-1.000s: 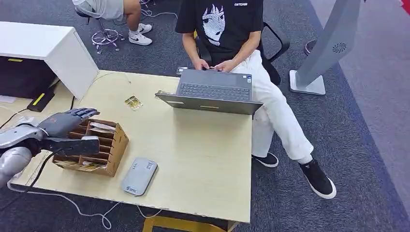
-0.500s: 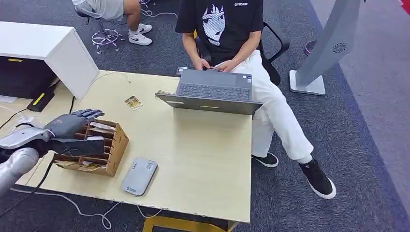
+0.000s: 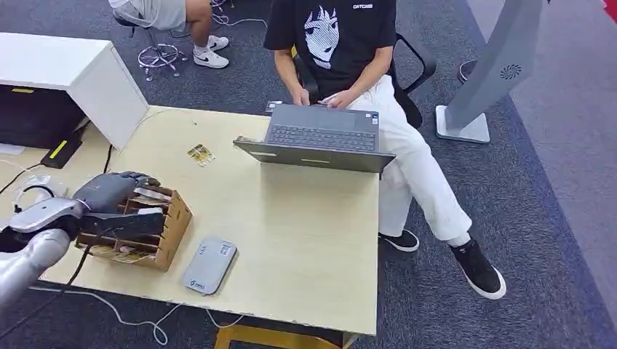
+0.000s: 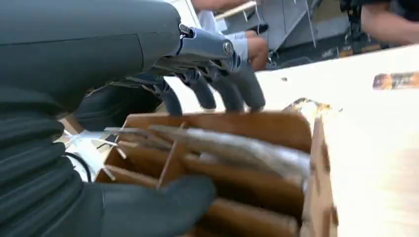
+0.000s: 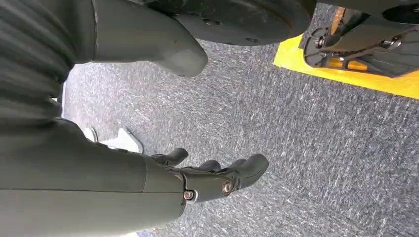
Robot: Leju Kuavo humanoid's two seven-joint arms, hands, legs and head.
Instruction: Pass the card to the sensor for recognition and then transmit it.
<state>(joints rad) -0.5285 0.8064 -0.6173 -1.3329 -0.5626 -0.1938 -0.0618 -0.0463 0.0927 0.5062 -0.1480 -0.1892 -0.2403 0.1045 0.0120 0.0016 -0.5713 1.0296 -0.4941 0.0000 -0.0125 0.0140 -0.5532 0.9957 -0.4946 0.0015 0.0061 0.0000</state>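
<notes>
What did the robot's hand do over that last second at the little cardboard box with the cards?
The left hand sank onto the cardboard card box, and its fingers curled down over the far wall, thumb across the near side. No card can be seen in its grasp. The box seems to have slid slightly toward the robot. The grey sensor, laptop and seated person stayed put.

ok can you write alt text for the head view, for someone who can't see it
The robot's left hand reaches over a brown cardboard card holder at the near left of a pale wooden table, fingers curled over its far edge. A grey card reader lies just right of the holder, and across the table a seated person has their hands in their lap behind an open laptop.
</notes>
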